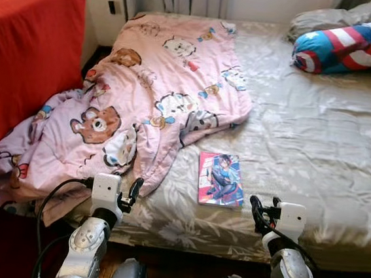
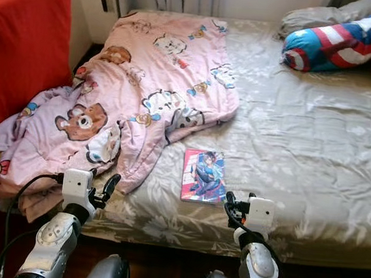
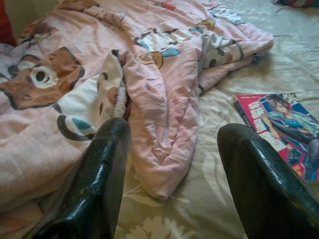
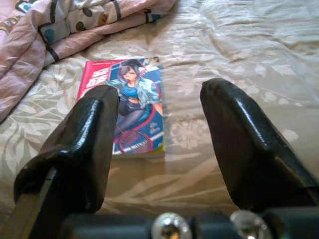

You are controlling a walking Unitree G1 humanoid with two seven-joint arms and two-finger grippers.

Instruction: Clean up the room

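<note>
Well, bed (image 1: pixel 317 138); rumpled blanket (image 1: pixel 156 97); book (image 1: pixel 220 179).

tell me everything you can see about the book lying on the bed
The book is a thin paperback with a glossy-looking cover: a drawn dark-haired figure in blue, pink and red around it. It lies flat, face up and closed on the beige floral bedsheet, near the bed's front edge, just clear of the pink cartoon blanket. Nothing rests on it; neither gripper touches it.

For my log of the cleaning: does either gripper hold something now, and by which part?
Nothing is held. The left gripper and right gripper are open above the bed edge, near the pink-and-blue illustrated book.
</note>
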